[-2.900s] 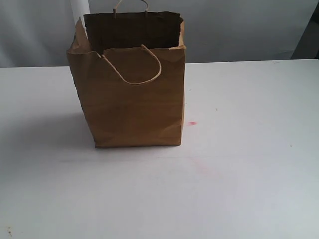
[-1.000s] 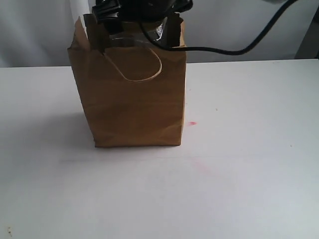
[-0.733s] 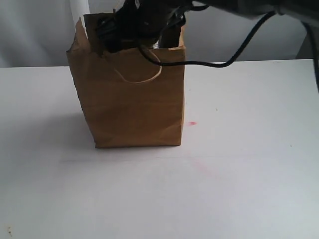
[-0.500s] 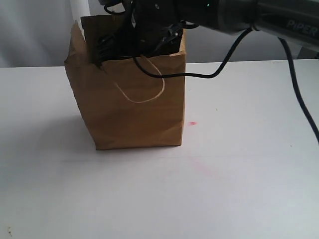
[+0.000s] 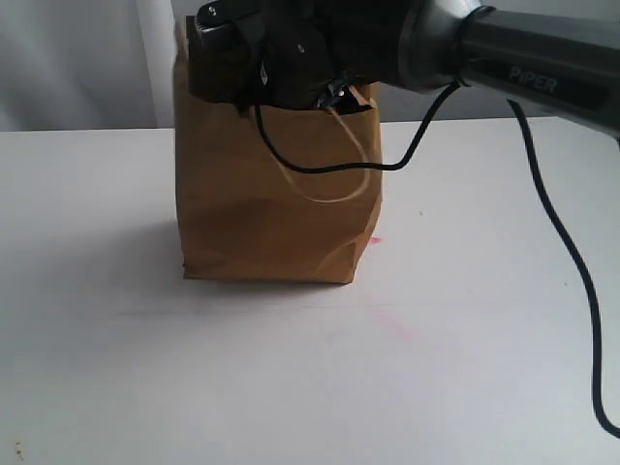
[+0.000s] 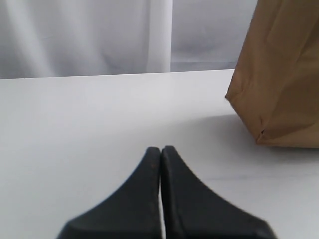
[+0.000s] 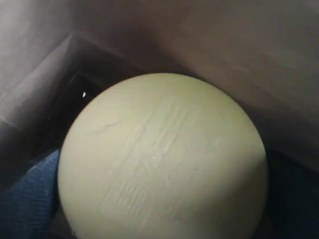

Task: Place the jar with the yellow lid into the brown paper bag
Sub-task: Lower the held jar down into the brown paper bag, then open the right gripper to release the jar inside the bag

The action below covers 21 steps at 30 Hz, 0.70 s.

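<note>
The brown paper bag [image 5: 276, 189] stands upright on the white table [image 5: 465, 339], its rim pushed askew. My right arm [image 5: 387, 39] comes in from the right, and its black wrist [image 5: 281, 58] goes down into the bag's mouth. In the right wrist view the pale yellow lid of the yellow-lidded jar [image 7: 162, 162] fills the frame. It sits between two blue-padded fingers [image 7: 27, 204], with the bag's brown inner walls [image 7: 239, 55] around it; the jar's body is hidden. My left gripper [image 6: 160, 152] is shut and empty, low over the table, with the bag [image 6: 279, 79] off to one side.
A black cable [image 5: 567, 252] trails from the right arm down across the table's right side. A small red mark [image 5: 374, 240] lies beside the bag's base. A pale curtain [image 5: 77, 58] hangs behind the table.
The right arm has come in from above and sunk into the bag's mouth. The bag's top has been pushed to the right and its front wall has buckled.
</note>
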### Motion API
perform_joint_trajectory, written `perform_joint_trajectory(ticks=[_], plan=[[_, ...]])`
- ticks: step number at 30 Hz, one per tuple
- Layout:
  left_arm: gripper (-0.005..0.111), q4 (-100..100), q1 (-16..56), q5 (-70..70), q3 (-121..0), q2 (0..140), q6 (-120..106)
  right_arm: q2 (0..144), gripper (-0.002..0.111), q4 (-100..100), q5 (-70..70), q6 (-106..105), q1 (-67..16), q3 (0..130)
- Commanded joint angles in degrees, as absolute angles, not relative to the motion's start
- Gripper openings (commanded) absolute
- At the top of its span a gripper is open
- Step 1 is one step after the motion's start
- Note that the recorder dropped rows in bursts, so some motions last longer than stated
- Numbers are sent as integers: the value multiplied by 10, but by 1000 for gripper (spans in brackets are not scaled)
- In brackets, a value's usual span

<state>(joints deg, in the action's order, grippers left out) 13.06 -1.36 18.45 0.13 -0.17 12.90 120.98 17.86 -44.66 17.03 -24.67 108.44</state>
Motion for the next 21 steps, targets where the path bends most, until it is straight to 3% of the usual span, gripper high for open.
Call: perform_joint_trajectory(ticks=[1, 21], plan=[[1, 128, -12, 182, 0, 0, 131, 1218, 0, 170, -437, 167, -245, 1088], [1, 128, -12, 182, 0, 0, 131, 1218, 0, 170, -426, 167, -245, 1088]])
